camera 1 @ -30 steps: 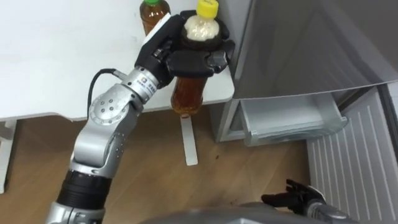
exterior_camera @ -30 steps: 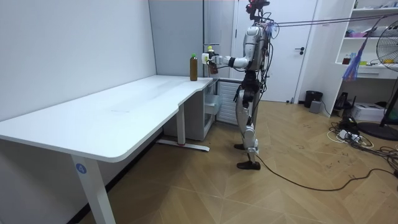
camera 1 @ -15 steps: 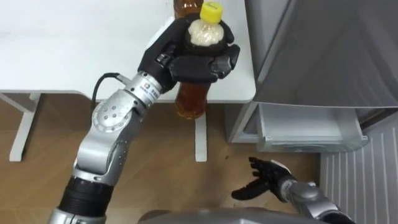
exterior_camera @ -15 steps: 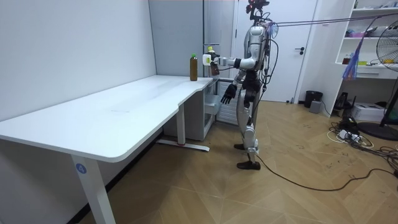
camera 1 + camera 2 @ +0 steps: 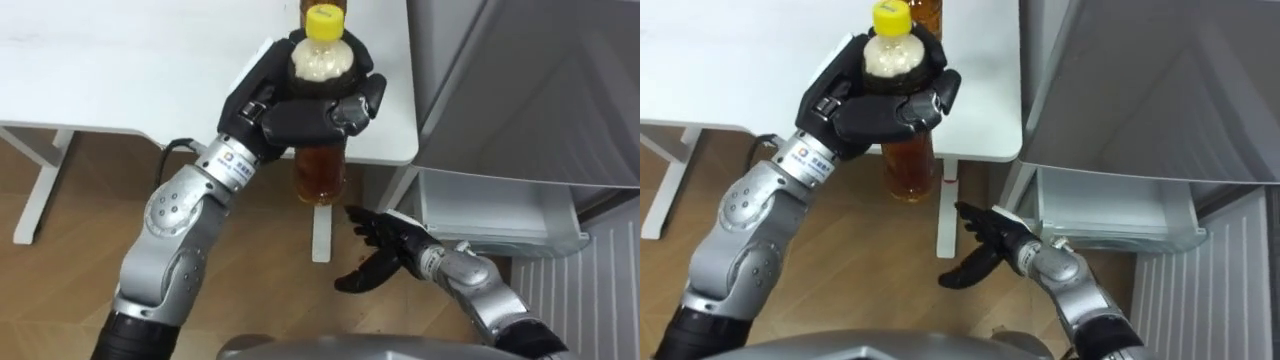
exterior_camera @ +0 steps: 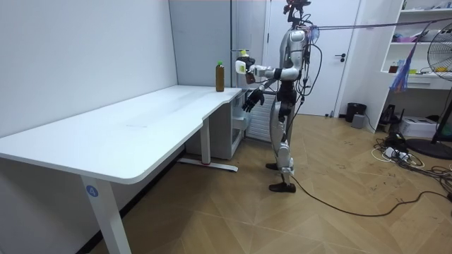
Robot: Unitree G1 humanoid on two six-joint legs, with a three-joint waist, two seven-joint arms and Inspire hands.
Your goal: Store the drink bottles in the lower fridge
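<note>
I am gripping 1 drink bottle [image 5: 320, 172] in my left hand [image 5: 300, 112], fingers curled round its shoulder just under the yellow cap [image 5: 325, 20]. The bottle is hanging upright, its long axis vertical, in the air past the edge of the white table [image 5: 120, 70]. My right hand [image 5: 390, 250] is moving up toward it with fingers spread, holding nothing. The open lower fridge drawer [image 5: 490, 205] is lying to my right and lower than the bottle, nearer the right hand. A 2nd bottle [image 5: 927, 14] is standing on the table.
</note>
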